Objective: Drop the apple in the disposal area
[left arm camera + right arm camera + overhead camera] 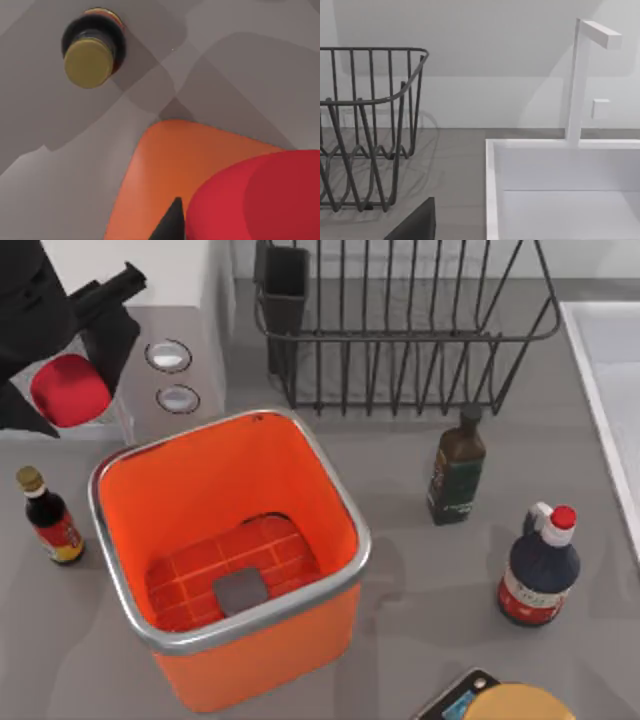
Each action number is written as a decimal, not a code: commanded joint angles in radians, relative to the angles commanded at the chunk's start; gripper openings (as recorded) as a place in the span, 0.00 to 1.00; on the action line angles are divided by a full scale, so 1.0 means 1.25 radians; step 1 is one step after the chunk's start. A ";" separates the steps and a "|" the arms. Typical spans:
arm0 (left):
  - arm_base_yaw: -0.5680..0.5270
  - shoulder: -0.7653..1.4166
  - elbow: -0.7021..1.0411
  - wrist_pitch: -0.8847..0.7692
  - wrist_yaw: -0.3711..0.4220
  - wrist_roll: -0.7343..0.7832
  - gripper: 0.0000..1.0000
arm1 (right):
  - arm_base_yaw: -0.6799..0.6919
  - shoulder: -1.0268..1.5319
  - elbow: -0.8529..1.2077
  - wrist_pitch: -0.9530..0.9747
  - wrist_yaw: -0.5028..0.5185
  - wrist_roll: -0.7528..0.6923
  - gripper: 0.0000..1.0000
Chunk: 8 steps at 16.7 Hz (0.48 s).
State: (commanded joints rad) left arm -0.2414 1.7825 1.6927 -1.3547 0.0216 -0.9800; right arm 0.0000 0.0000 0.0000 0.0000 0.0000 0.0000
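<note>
Grey countertop (420, 580) under everything, with a white sink (560, 200) along the right edge and a black wire dish rack (400, 330) at the back. Near the middle-left, the disposal area (230, 550): a large square orange bin with a silver rim, gridded orange floor and a grey square patch, nothing inside. Up at the top-left corner, the left gripper (70, 390) closed around the apple (68, 390), a glossy red ball held above the counter, just beyond the bin's back-left corner and not over the opening. From the left wrist view, the apple (260, 200) close to the lens, orange bin wall (165, 170) beneath it, one dark fingertip (172, 222) beside the fruit. Left of the bin, a small dark bottle with a gold cap (48, 517), upright. Right of the bin, a dark green bottle (457, 466) and a squat dark bottle with a red cap (540, 567), both standing, well apart from the bin. Behind the bin, two round silver knobs (172, 375) on a raised grey panel. Right gripper (415, 225) near the rack and sink; fingers impossible to judge.
</note>
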 joint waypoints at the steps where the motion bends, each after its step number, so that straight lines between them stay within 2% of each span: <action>1: -0.036 0.000 0.001 0.001 -0.005 -0.109 0.00 | 0.000 0.000 0.000 0.000 0.000 0.000 1.00; 5: -0.173 -0.003 -0.007 0.005 -0.030 -0.512 0.00 | 0.000 0.000 0.000 0.000 0.000 0.000 1.00; 8: -0.258 -0.002 -0.024 0.003 -0.047 -0.746 0.00 | 0.000 0.000 0.000 0.000 0.000 0.000 1.00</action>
State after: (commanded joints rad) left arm -0.5633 1.7794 1.6623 -1.3505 -0.0371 -1.9122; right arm 0.0000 0.0000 0.0000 0.0000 0.0000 0.0000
